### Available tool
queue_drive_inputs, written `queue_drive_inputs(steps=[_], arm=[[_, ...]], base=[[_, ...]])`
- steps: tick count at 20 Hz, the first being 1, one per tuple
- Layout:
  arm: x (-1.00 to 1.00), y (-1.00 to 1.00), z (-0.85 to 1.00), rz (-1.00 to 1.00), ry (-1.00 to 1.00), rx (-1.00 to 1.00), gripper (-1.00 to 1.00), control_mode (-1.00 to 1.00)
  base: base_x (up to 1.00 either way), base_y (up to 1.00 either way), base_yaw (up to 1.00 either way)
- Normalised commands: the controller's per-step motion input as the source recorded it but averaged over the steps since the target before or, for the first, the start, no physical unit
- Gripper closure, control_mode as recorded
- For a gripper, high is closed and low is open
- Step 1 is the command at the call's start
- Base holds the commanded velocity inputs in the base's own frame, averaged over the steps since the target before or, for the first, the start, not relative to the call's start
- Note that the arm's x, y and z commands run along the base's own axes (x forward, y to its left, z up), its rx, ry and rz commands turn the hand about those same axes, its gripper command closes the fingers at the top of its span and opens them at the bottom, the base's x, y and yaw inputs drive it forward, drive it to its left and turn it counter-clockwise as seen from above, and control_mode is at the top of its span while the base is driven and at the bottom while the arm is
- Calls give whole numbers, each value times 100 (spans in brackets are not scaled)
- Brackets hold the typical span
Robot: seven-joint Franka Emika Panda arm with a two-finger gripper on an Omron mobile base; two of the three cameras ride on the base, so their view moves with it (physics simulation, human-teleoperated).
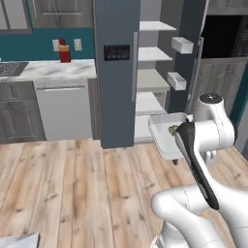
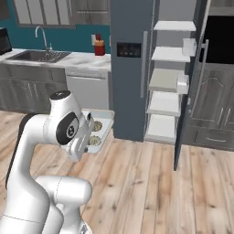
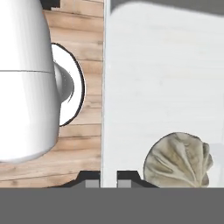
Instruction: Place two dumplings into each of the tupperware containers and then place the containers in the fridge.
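My gripper (image 3: 108,179) is shut on the rim of a pale grey tupperware container (image 3: 153,87), held level above the wooden floor. One wrinkled tan dumpling (image 3: 179,159) lies in it close to the fingers. From the right base view the held container (image 2: 108,119) carries two dumplings (image 2: 97,125) (image 2: 94,140). The container (image 1: 159,131) hangs in front of the open slate-blue fridge (image 1: 116,72), still well away from its white shelves (image 1: 150,101). A flat pale grey thing (image 2: 164,80) lies on the middle shelf; I cannot tell whether it is a container.
The fridge door (image 2: 189,91) stands open to the right, with bins on its inside. Dark cabinets (image 2: 215,105) are behind it. Left of the fridge run a dishwasher (image 1: 63,109) and a marble counter (image 1: 53,69) with a sink (image 2: 39,55).
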Motion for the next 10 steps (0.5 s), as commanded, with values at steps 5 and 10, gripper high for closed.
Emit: queue_drive_inputs(steps=[5, 10], arm=[[0, 0, 0, 0, 0, 0, 100, 100], [0, 0, 0, 0, 0, 0, 100, 100]], base=[[100, -67, -2], [98, -29, -12]])
